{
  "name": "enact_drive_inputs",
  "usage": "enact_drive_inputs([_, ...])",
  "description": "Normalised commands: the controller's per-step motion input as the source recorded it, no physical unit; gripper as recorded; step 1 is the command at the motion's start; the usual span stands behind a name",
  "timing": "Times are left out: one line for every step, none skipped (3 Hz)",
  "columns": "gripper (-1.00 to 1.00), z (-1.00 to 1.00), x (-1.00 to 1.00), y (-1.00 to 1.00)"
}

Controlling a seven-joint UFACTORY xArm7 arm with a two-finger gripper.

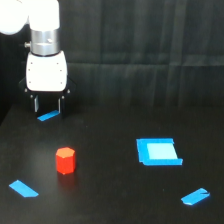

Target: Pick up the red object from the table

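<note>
My gripper (pixel 48 106) hung w/ fingers spread, empty, above matte black table (pixel 110 200), well apart from small red-orange hexagonal block (pixel 65 160) standing upright.

One red object (pixel 65 160) left of centre, three blue tape strips (pixel 23 188) (pixel 48 116) (pixel 195 196), one blue square (pixel 158 151) at right, one gripper (pixel 48 105) upper left.

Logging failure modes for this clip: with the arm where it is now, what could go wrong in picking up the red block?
1. The pincer hangs open well behind the red object, toward the exterior view's left. A poorly centred descent could tip or shove the block across the table.
2. The block looks about as wide as the pincer's opening, so a finger might land on top of it.
3. A blue tape strip lies just below the fingers; it could be mistaken for the target.
</note>
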Motion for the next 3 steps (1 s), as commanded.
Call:
enact_drive_inputs([0.99, -0.16, 0.28, -0.18])
enact_drive_inputs([1.00, -0.19, 0.24, -0.29])
enact_drive_inputs([1.00, -0.09, 0.62, -0.63])
